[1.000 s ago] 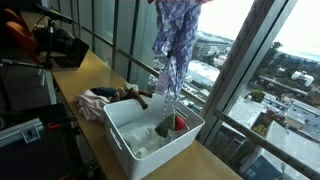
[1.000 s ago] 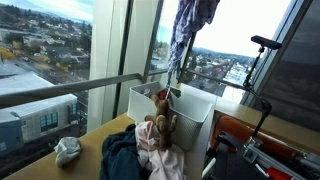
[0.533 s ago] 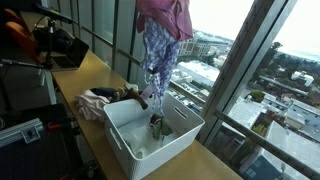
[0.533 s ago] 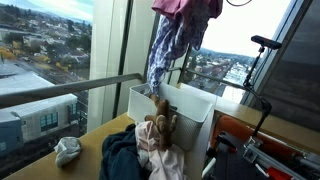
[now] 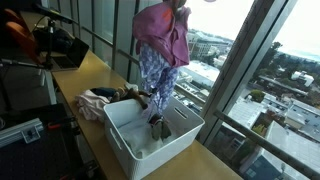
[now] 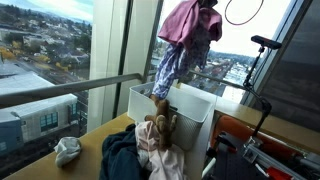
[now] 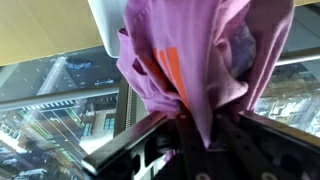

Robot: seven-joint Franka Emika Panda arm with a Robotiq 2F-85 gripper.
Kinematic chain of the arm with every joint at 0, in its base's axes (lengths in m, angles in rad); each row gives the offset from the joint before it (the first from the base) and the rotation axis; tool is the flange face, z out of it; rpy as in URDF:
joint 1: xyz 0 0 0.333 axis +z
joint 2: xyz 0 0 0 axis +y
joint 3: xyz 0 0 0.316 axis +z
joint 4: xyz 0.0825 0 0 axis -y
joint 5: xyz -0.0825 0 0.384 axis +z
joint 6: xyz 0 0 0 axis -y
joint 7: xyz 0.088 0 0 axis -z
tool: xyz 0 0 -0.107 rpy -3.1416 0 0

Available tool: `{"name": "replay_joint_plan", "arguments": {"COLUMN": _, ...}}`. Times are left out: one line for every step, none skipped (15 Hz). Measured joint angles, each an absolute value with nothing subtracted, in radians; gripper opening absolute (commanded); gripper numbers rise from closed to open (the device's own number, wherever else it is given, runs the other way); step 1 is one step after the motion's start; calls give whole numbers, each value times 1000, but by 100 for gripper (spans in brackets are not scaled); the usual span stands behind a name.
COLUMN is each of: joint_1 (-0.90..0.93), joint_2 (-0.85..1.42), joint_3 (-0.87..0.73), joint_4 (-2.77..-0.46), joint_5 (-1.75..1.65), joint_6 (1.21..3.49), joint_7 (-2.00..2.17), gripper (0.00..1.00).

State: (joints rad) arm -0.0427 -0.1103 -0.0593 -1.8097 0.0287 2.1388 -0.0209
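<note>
Locate the white bin [image 5: 122, 143] on the wooden table [image 5: 88, 72], set close against the window glass in both exterior views. Note a small dark item [image 5: 158, 127] inside the bin, under the hanging cloth; too small to identify. Find the pile of clothes [image 6: 143, 150] heaped on the table, touching the near wall of the bin in an exterior view. Note a grey crumpled cloth [image 6: 67, 150] lying apart from the pile, toward the table edge. Note black camera gear [image 5: 58, 45] at the far end of the table, well apart from the bin. Regard the window rail [image 6: 80, 88] and the bin's rim as the nearest obstructions below the load.

Look for the gripper [image 7: 185, 118] at the bottom of the wrist view, held high over the bin and largely hidden behind cloth at the top edge of both exterior views. Read the jaws as clamped on the pink garment [image 5: 162, 35], with folds bunched between the fingers. Trace the patterned blue-and-white garment [image 5: 155, 85] dangling from under the pink garment and reaching down to the bin's opening. Cannot tell whether pinched directly or merely caught in the pink folds.

Note two orange stripes [image 7: 165, 72] on the pink garment in the wrist view; not legible as lettering.
</note>
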Motion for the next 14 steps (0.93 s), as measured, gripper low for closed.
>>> {"name": "replay_joint_plan", "arguments": {"joint_1": -51, "joint_2": -113, "joint_3": -64, "joint_4": -1826, "joint_5": 29, "joint_6": 2146, "joint_7": -22, "gripper": 3}}
{"name": "replay_joint_plan", "arguments": {"joint_1": -57, "joint_2": -116, "joint_3": -69, "joint_4": -1845, "joint_5": 29, "joint_6": 2155, "joint_7": -22, "gripper": 3}}
{"name": "replay_joint_plan", "arguments": {"joint_1": -63, "joint_2": -119, "joint_3": -72, "joint_4": -1865, "joint_5": 29, "joint_6": 2165, "joint_7": -23, "gripper": 3}}
{"name": "replay_joint_plan", "arguments": {"joint_1": -68, "joint_2": -121, "joint_3": -74, "joint_4": -1887, "joint_5": 29, "joint_6": 2179, "joint_7": -23, "gripper": 3}}
{"name": "replay_joint_plan", "arguments": {"joint_1": -71, "joint_2": -121, "joint_3": -74, "joint_4": -1911, "joint_5": 29, "joint_6": 2193, "joint_7": -23, "gripper": 3}}
{"name": "replay_joint_plan", "arguments": {"joint_1": -71, "joint_2": -121, "joint_3": -74, "joint_4": -1935, "joint_5": 29, "joint_6": 2208, "joint_7": -23, "gripper": 3}}
{"name": "replay_joint_plan", "arguments": {"joint_1": -71, "joint_2": -121, "joint_3": -74, "joint_4": -1960, "joint_5": 29, "joint_6": 2226, "joint_7": -23, "gripper": 38}}
{"name": "replay_joint_plan", "arguments": {"joint_1": -70, "joint_2": -121, "joint_3": -73, "joint_4": -1985, "joint_5": 29, "joint_6": 2243, "joint_7": -23, "gripper": 40}}
{"name": "replay_joint_plan", "arguments": {"joint_1": -69, "joint_2": -121, "joint_3": -70, "joint_4": -2011, "joint_5": 28, "joint_6": 2261, "joint_7": -22, "gripper": 46}}
{"name": "replay_joint_plan", "arguments": {"joint_1": -68, "joint_2": -121, "joint_3": -68, "joint_4": -2035, "joint_5": 28, "joint_6": 2276, "joint_7": -22, "gripper": 52}}
{"name": "replay_joint_plan", "arguments": {"joint_1": -66, "joint_2": -121, "joint_3": -66, "joint_4": -2056, "joint_5": 27, "joint_6": 2288, "joint_7": -22, "gripper": 60}}
{"name": "replay_joint_plan", "arguments": {"joint_1": -65, "joint_2": -121, "joint_3": -65, "joint_4": -2075, "joint_5": 27, "joint_6": 2301, "joint_7": -22, "gripper": 66}}
{"name": "replay_joint_plan", "arguments": {"joint_1": -65, "joint_2": -122, "joint_3": -65, "joint_4": -2090, "joint_5": 27, "joint_6": 2309, "joint_7": -22, "gripper": 75}}
{"name": "replay_joint_plan", "arguments": {"joint_1": -66, "joint_2": -123, "joint_3": -65, "joint_4": -2101, "joint_5": 27, "joint_6": 2317, "joint_7": -22, "gripper": 81}}
